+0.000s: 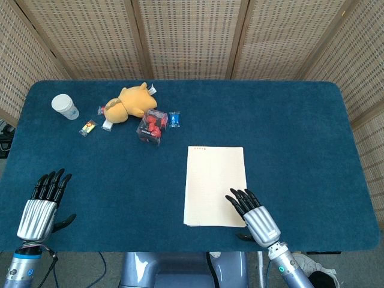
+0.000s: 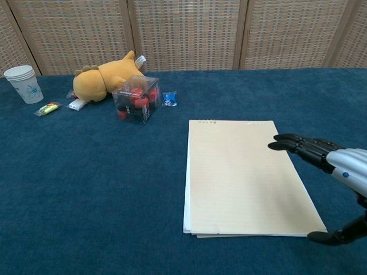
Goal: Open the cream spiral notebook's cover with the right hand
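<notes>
The cream spiral notebook lies flat and closed on the blue table, its binding along the far edge. My right hand hovers at its near right corner, fingers stretched out and apart over the cover's right edge, holding nothing. Its thumb sits just off the near right corner in the chest view. My left hand rests open at the near left of the table, far from the notebook, and shows only in the head view.
At the far left stand a paper cup, a yellow plush toy, a clear box of red pieces and a few small wrapped items. Woven screens close off the back.
</notes>
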